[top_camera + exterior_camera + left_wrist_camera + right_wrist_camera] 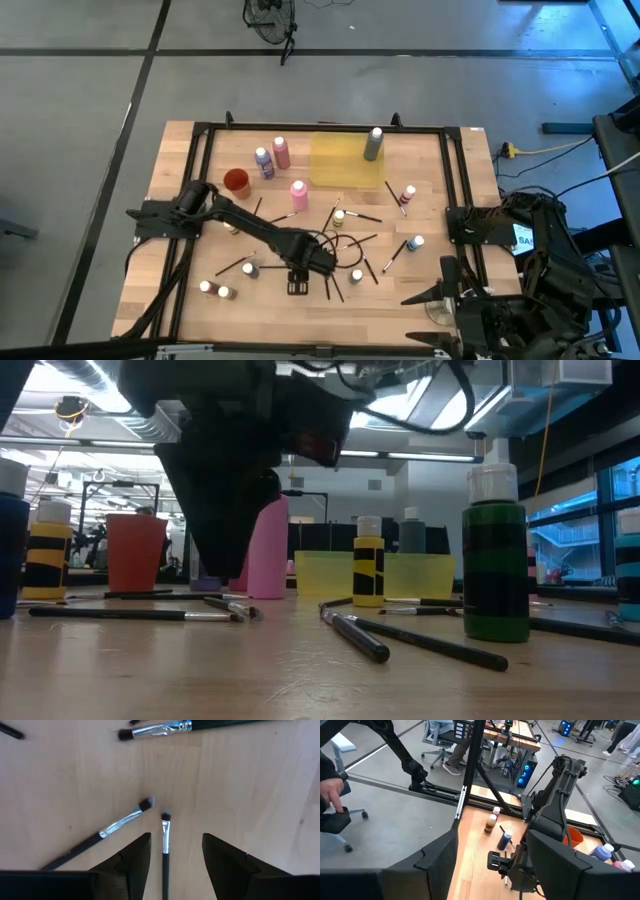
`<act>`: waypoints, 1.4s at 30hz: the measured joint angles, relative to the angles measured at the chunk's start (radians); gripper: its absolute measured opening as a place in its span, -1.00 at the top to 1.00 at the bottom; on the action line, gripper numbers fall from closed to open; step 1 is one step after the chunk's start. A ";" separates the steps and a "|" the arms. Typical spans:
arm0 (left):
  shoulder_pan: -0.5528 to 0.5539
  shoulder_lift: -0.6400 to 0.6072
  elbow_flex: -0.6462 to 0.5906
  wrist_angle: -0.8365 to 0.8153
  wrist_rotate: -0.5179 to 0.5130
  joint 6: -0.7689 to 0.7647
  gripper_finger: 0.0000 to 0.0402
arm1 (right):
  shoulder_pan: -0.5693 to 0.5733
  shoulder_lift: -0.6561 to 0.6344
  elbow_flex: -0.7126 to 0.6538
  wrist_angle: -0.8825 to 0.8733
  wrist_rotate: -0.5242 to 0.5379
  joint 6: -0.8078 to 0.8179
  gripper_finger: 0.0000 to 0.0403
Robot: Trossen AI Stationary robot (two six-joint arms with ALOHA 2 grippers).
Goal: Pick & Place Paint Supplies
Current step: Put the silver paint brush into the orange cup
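My left gripper (298, 283) hangs open, fingers pointing down, low over the near middle of the table. In the left wrist view its fingers (176, 838) stand on either side of a thin dark-handled brush (165, 837) lying flat on the wood, without touching it. A second brush (120, 822) lies slanted just beside it, and a third (160, 729) farther off. More brushes and small white-capped bottles (357, 276) lie scattered around the gripper. My right gripper (492, 865) waits open, raised by the table's near right corner (440, 290).
A yellow tray (345, 160) with a grey bottle (373, 145) sits at the far middle. A red cup (236, 181), a purple bottle (264, 162) and pink bottles (298, 195) stand far left. A green bottle (495, 560) and a yellow-black bottle (368, 565) stand near the gripper.
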 joint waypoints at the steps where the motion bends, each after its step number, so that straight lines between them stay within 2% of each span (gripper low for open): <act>1: 0.004 0.000 0.000 0.001 0.009 0.000 0.14 | 0.000 -0.001 0.000 -0.006 0.005 0.004 -0.17; 11: 0.002 0.000 0.000 0.065 -0.009 -0.003 0.14 | 0.000 -0.006 0.000 -0.046 0.017 0.043 -0.16; 26: -0.018 0.030 0.002 0.086 0.002 -0.032 0.14 | 0.000 -0.006 0.000 -0.049 0.015 0.050 -0.16; 31: -0.027 0.054 -0.001 0.091 -0.050 -0.023 0.14 | 0.000 -0.006 0.000 -0.050 0.005 0.050 -0.16; 42: -0.021 0.065 0.000 0.095 -0.041 -0.038 0.14 | 0.000 -0.006 0.000 -0.057 0.003 0.054 -0.16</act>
